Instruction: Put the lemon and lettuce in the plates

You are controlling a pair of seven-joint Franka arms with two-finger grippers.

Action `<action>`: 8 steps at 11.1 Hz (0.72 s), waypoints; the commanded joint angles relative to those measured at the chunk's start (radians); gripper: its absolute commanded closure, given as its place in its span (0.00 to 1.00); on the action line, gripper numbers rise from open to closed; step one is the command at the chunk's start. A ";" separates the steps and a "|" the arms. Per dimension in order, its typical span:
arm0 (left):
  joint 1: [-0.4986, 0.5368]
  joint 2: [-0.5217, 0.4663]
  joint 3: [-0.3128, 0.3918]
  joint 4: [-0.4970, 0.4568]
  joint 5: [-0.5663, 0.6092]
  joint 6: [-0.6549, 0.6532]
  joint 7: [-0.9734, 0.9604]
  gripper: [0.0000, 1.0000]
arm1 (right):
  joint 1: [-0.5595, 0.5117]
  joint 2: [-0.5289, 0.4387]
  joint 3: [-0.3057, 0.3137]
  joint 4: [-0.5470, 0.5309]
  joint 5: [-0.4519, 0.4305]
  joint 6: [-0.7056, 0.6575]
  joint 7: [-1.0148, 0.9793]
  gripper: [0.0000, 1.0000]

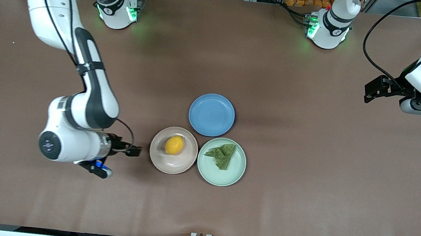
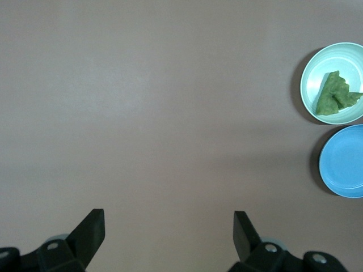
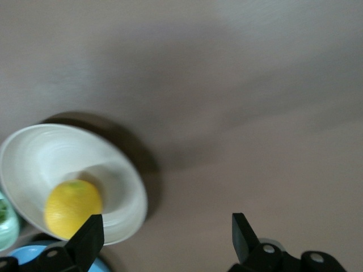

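The lemon (image 1: 174,145) lies in the beige-pink plate (image 1: 174,165). The lettuce (image 1: 223,154) lies in the mint green plate (image 1: 220,177) beside it, toward the left arm's end. My right gripper (image 1: 130,150) hangs open and empty just beside the beige plate, toward the right arm's end. In the right wrist view the lemon (image 3: 72,207) and its plate (image 3: 57,153) sit close to one finger of the open right gripper (image 3: 167,222). My left gripper (image 1: 372,90) waits open over the left arm's end of the table. The left wrist view shows its open jaws (image 2: 169,218), with the lettuce (image 2: 336,95) and its plate (image 2: 315,68) far off.
An empty blue plate (image 1: 211,114) sits close to both other plates and lies farther from the front camera. The brown table (image 1: 305,182) stretches bare around the three plates. Both arm bases stand along the table's edge farthest from the camera.
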 commanded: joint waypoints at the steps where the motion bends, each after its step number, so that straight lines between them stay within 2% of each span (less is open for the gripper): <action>1: 0.005 -0.011 0.000 0.007 -0.005 -0.021 0.014 0.00 | -0.013 -0.039 0.011 -0.003 -0.159 -0.066 -0.034 0.00; 8: 0.005 -0.013 0.008 0.007 -0.005 -0.021 0.018 0.00 | -0.137 -0.121 0.002 -0.003 -0.211 -0.183 -0.276 0.00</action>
